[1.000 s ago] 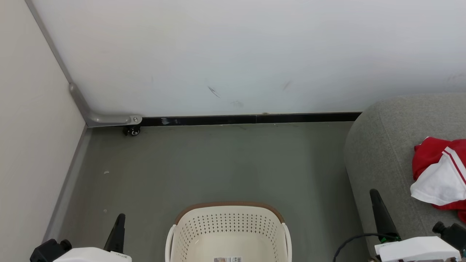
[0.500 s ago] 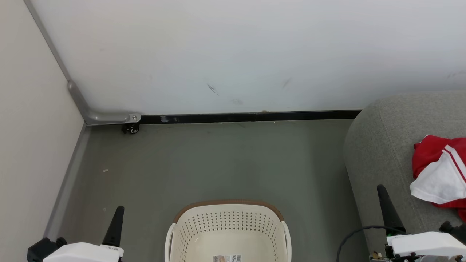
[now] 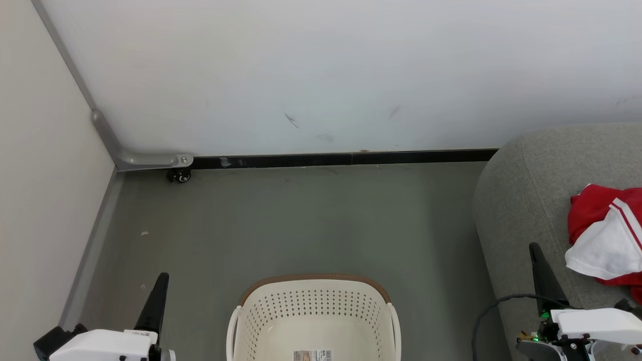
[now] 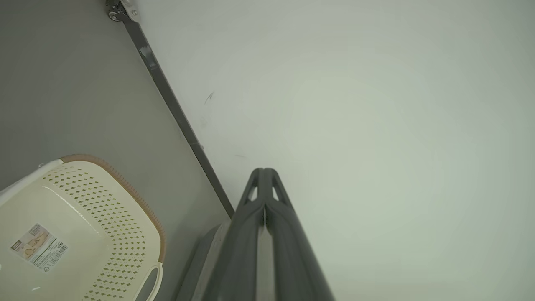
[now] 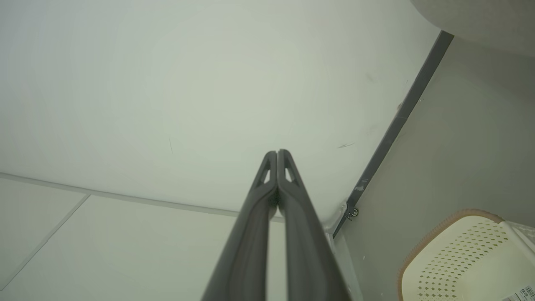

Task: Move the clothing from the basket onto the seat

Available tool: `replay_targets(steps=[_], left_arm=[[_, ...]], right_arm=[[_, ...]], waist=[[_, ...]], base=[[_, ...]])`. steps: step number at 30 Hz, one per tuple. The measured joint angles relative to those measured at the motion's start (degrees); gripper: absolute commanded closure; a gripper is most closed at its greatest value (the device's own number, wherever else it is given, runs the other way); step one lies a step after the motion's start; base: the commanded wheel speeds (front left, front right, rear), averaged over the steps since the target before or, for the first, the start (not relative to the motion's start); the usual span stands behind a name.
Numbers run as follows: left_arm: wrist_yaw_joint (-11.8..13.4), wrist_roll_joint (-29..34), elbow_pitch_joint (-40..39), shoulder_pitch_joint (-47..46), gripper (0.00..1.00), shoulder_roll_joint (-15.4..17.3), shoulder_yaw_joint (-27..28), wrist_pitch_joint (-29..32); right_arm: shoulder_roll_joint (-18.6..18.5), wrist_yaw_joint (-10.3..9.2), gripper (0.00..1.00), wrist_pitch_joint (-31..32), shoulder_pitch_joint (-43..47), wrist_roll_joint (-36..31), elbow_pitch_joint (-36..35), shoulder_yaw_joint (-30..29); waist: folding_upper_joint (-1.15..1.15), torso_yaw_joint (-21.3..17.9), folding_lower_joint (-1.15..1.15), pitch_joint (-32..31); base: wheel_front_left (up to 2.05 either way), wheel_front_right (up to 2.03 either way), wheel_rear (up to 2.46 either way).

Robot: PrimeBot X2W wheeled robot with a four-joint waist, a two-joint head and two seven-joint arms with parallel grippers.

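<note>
The cream basket (image 3: pixel 313 306) with a brown rim stands on the floor at the bottom middle of the head view; the part of its inside that shows holds only a label. Red and white clothing (image 3: pixel 604 235) lies on the grey seat (image 3: pixel 526 200) at the right. My left gripper (image 3: pixel 159 286) is shut at the lower left, left of the basket, holding nothing. My right gripper (image 3: pixel 535 253) is shut at the lower right, over the seat's front edge, left of the clothing. The left wrist view shows the basket (image 4: pixel 83 217) and the shut left gripper (image 4: pixel 264 172). In the right wrist view the right gripper (image 5: pixel 277 154) is shut, with the basket (image 5: pixel 472 255) at the lower right.
A white wall panel (image 3: pixel 321 75) with a black base strip (image 3: pixel 346 160) closes the back. A grey metal bracket with a small caster (image 3: pixel 179 175) sits at the back left corner. A beige wall (image 3: pixel 40 200) runs along the left. Grey floor (image 3: pixel 301 225) lies between wall and basket.
The right gripper has moved right and up in the head view, the left gripper slightly left. The whole picture has shifted up a little, so the camera has moved. Both grippers stay shut.
</note>
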Motion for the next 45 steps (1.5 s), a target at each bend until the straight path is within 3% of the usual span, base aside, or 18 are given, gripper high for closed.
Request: replay_targets(steps=[18,45], left_arm=[[-2.94,-10.27,0.03,-1.31,1.0,-1.13,3.3,2.96],[-3.37,-10.8,0.13,-1.98,1.0,-1.54,3.36,2.96]], right_arm=[[-0.8,0.0,1.0,1.35,-2.4,12.96,0.27,-1.04],[-0.82,0.0,1.0,1.54,-2.41,13.0,0.46,-1.6]], waist=[[0.0,-0.12,-0.02,0.35],[0.0,-0.12,-0.02,0.36]], base=[[0.0,0.0,0.0],[0.0,0.0,0.0]])
